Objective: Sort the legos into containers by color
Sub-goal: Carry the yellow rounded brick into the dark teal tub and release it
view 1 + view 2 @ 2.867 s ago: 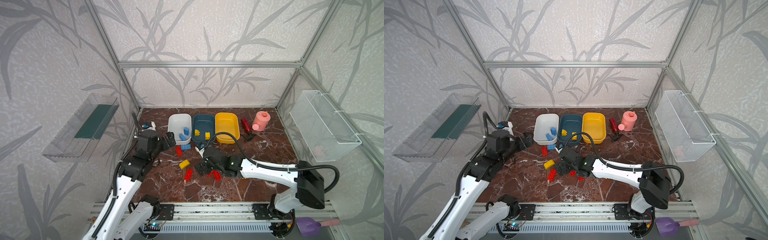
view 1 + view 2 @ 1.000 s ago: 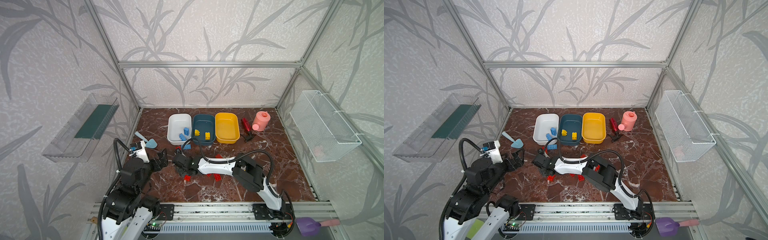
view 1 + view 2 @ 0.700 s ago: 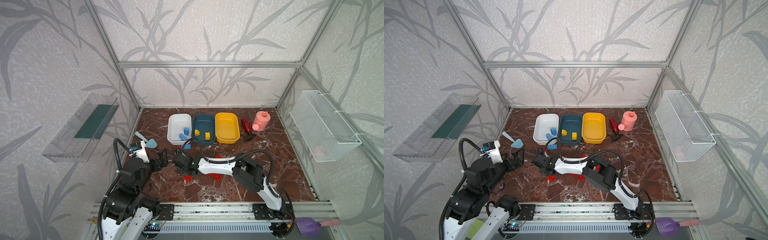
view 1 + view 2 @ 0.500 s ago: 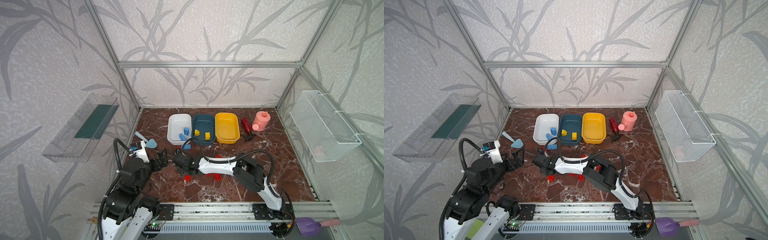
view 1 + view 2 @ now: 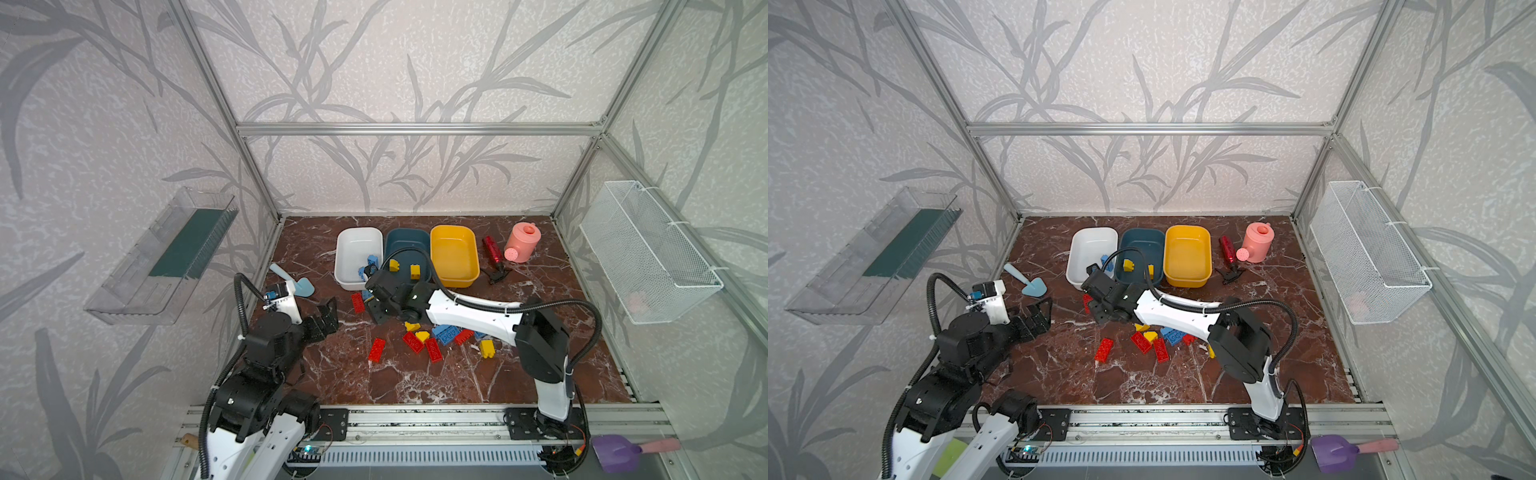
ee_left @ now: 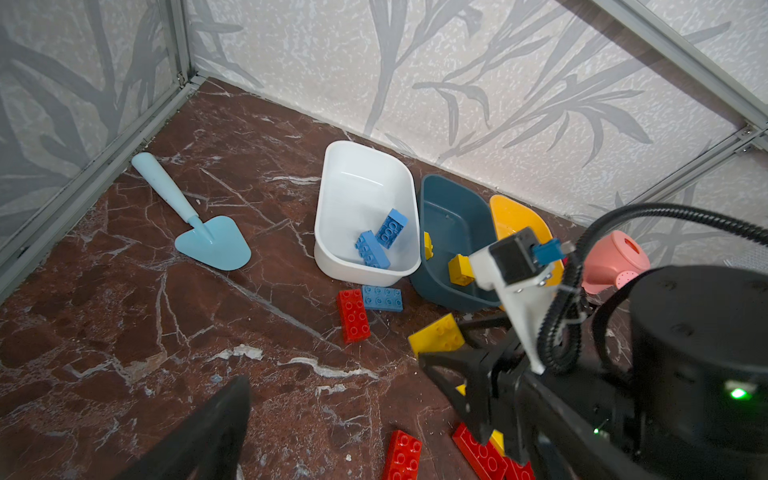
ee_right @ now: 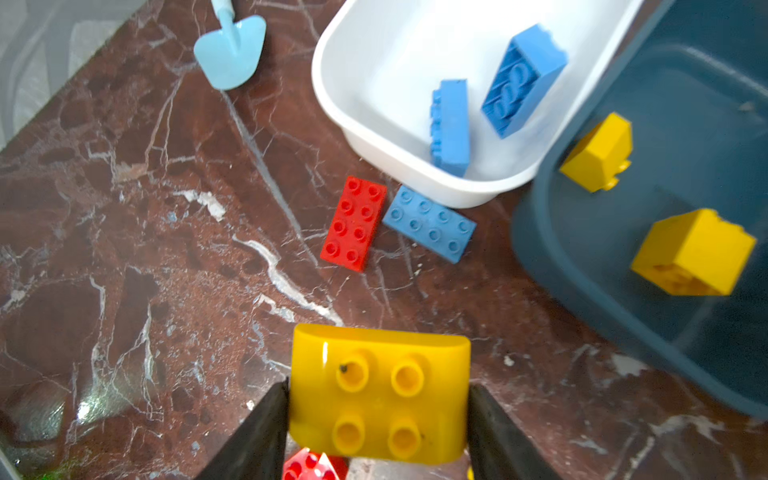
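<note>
Now, right gripper (image 7: 378, 415): clamped on yellow lego (image 7: 380, 370), just before white tub (image 7: 415, 178).
Left gripper (image 5: 328, 311): jaws spread wide, empty, near bench's (image 5: 332, 374) left edge.

Light blue trowel (image 5: 306, 286) lies flat near left wall. Pink watering can (image 5: 524, 241) stands upright at back right, red cylindrical tool (image 5: 491, 249) just beside it. White wire mesh basket (image 5: 648, 257) hangs on right wall.

Loose legos (image 5: 412, 341) before 3 containers (image 5: 407, 232)
</note>
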`<state>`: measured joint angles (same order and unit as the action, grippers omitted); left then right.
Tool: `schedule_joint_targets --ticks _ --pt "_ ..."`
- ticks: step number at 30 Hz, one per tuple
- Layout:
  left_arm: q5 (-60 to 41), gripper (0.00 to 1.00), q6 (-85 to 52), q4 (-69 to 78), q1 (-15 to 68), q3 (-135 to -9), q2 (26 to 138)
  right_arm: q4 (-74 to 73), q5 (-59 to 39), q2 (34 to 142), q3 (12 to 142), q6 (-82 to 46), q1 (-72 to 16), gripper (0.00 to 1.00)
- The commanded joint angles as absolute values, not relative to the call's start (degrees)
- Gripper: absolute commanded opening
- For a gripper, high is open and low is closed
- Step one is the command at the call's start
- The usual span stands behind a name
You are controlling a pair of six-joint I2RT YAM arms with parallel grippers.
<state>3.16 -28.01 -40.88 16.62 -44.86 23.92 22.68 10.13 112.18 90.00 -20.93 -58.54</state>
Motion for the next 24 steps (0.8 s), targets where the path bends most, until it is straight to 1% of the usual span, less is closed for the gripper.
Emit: schedule_joint_targets --ticks 1,3,6,11,17,21,24 --pt "2.09 0.99 -27.16 -40.68 16.87 -44.31 24.69 24.76 7.52 109.05 89.01 -18.52 -54.06 0.52" --pt "1.46 0.99 -27.16 -40.36 16.87 -44.25 24.7 24.91 5.92 108.89 89.37 -18.11 -51.59 0.52" --pt "-0.33 0.99 -27.28 -40.04 16.77 -44.01 27.85 25.3 4.57 109.95 90.92 -17.43 -48.15 0.53" --pt "-3.15 0.98 -27.11 -40.1 16.61 -44.3 32.22 25.61 3.46 114.42 95.14 -16.41 -43.88 0.53" --pt "-4.46 0.98 -27.09 -39.88 16.44 -44.47 35.02 26.15 3.09 119.7 100.42 -16.52 -41.64 0.53" --pt "-4.88 0.98 -27.07 -39.79 16.41 -44.53 35.98 26.9 3.08 121.8 102.37 -16.7 -40.66 0.59" --pt "-5.21 0.98 -27.07 -39.86 16.35 -44.65 36.8 26.48 3.09 121.9 102.55 -16.87 -39.97 0.67"
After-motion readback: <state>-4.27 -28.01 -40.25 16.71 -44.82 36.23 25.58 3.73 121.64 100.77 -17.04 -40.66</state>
